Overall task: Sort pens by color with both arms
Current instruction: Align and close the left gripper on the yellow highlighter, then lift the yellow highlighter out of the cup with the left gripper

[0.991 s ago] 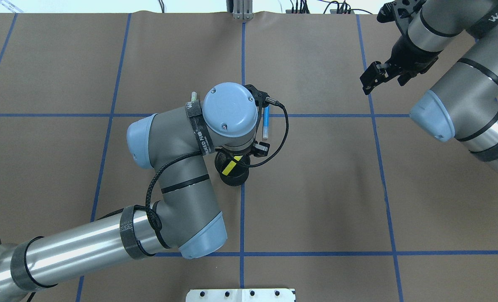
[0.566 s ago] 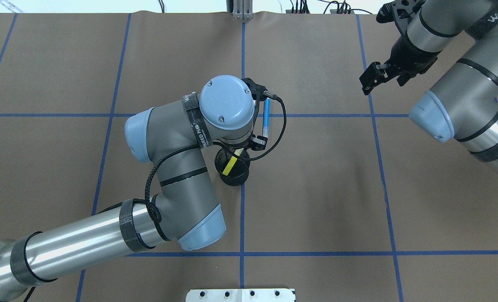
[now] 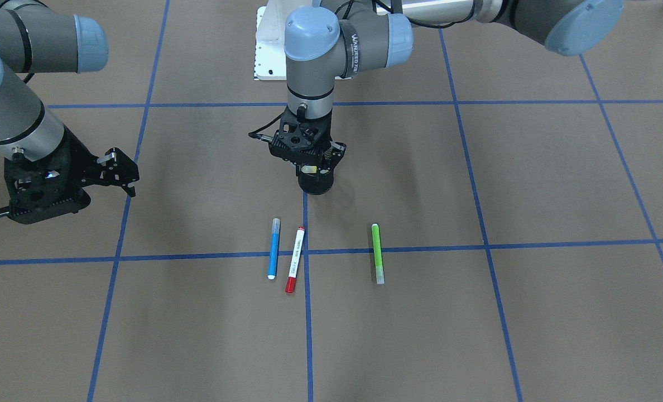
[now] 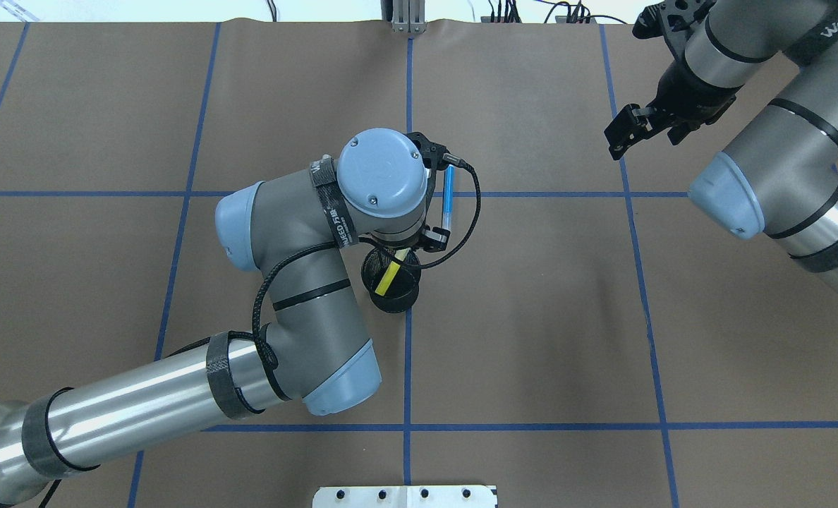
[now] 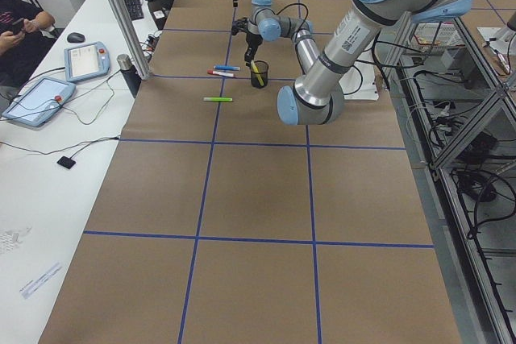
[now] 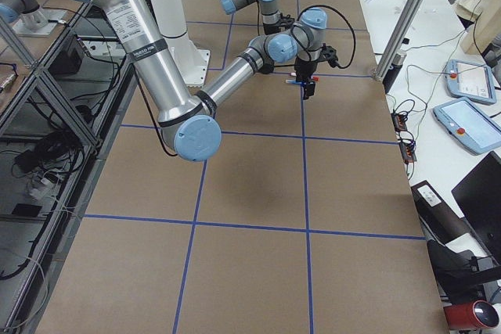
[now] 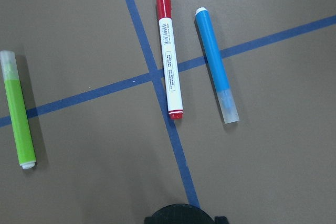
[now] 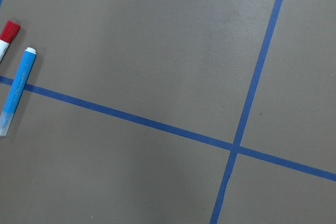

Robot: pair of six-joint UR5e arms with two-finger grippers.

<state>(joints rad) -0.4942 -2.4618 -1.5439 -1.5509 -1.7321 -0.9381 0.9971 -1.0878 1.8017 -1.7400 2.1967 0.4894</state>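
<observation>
Brown table (image 3: 532, 167): green highlighter (image 3: 376, 252) visible frontally, hidden overhead.

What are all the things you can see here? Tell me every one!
blue pen: one, blue, lying beside the red-capped pen.
red-capped pen: one, white with red ends, across a tape line.
green highlighter: one, bright green, lying apart from those two.
yellow highlighter: one, yellow, leaning inside the cup.
cup: one, black mesh, under the left gripper.
table: one, brown, blue tape lines.
left gripper: one, black, over the cup.
right gripper: one, black, open, empty, off to the side.
</observation>
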